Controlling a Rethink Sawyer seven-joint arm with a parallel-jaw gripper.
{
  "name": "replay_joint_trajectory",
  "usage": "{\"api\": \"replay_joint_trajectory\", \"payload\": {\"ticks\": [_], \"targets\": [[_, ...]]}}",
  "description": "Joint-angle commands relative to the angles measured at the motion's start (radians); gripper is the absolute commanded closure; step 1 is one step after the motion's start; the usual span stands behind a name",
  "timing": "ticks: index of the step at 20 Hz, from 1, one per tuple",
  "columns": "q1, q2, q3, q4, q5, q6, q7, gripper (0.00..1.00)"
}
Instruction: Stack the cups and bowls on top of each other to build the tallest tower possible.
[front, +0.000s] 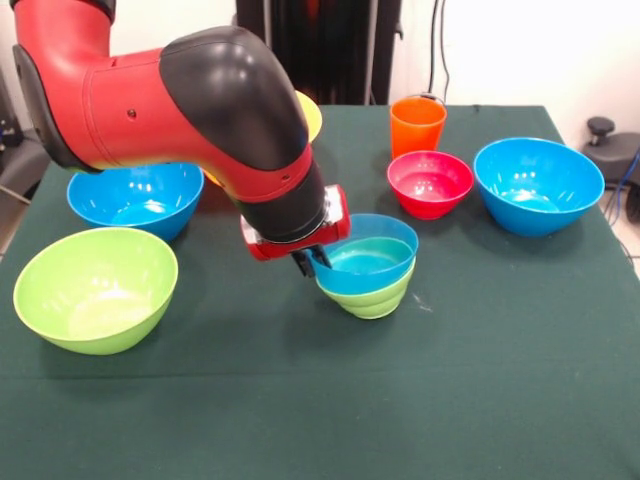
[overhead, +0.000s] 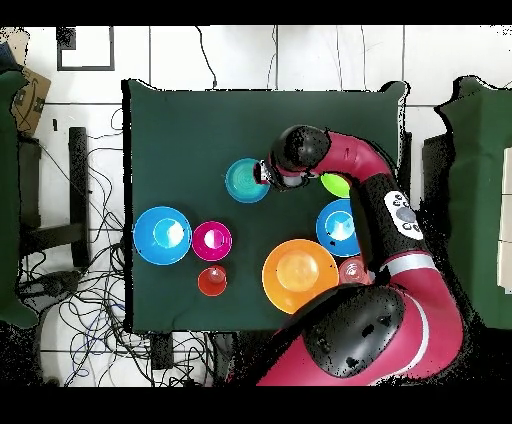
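Gripper (front: 312, 262) sits at the 9 o'clock rim of the tower (front: 368, 268), a blue bowl nested in a lime one, near table (front: 300, 400) centre; dark fingertips touch the rim, but whether they clamp it cannot be told. Front view: red bowl (front: 430, 183) and orange cup (front: 417, 124) at 1 o'clock of the tower, blue bowl (front: 538, 185) at 2, second blue bowl (front: 136, 199) at 10, lime bowl (front: 96, 288) at 9
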Motion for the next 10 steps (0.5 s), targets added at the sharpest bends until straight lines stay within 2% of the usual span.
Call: {"api": "replay_joint_trajectory", "payload": {"ticks": [1, 4, 5, 10], "targets": [[0.039, -0.006, 0.025, 0.075, -0.137, 0.007, -0.307, 1.0], [0.042, -0.007, 0.023, 0.071, -0.144, 0.0, -0.306, 1.0], [0.043, -0.008, 0.025, 0.07, -0.149, 0.002, -0.302, 0.0], [0.042, -0.011, 0.029, 0.074, -0.159, -0.004, -0.295, 0.0]]}}
